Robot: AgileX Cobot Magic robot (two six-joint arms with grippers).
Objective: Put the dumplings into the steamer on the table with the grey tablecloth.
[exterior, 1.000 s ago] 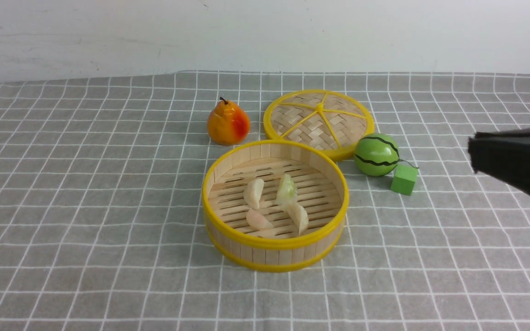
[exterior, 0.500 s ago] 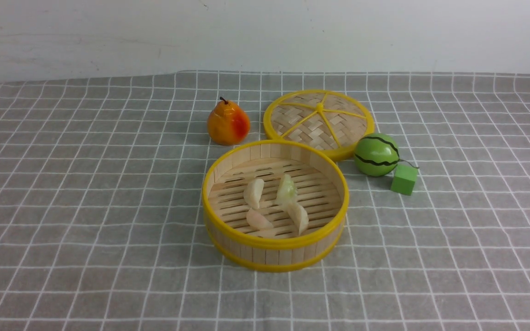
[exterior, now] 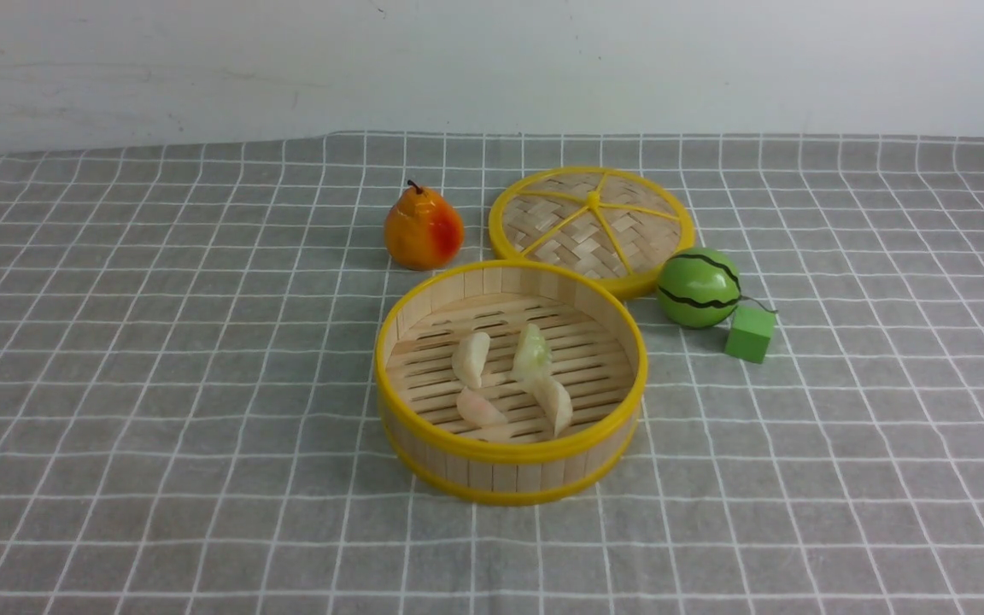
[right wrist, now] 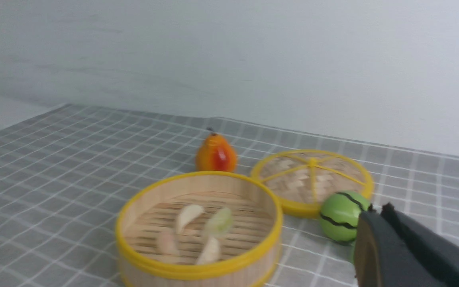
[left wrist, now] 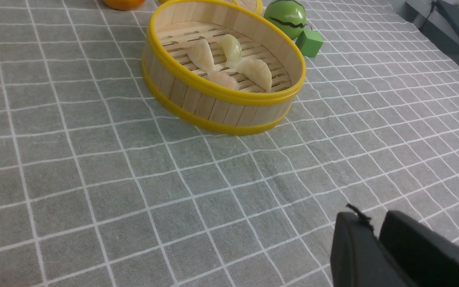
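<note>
The steamer stands mid-table on the grey tablecloth. Several dumplings lie on its slatted floor: a cream one, a pale green one, a pink one and another cream one. Neither arm shows in the front view. In the left wrist view my left gripper hovers over bare cloth well short of the steamer, fingers slightly apart, holding nothing. In the right wrist view my right gripper is shut and empty, off to the side of the steamer.
Behind the steamer lie an orange pear and the flat woven lid. A green melon-striped ball and a small green cube sit to the steamer's right. A white wall closes off the table's far edge.
The right arm's dark shape has drawn back off the right edge of the front view. The dumplings and the steamer have not moved.
</note>
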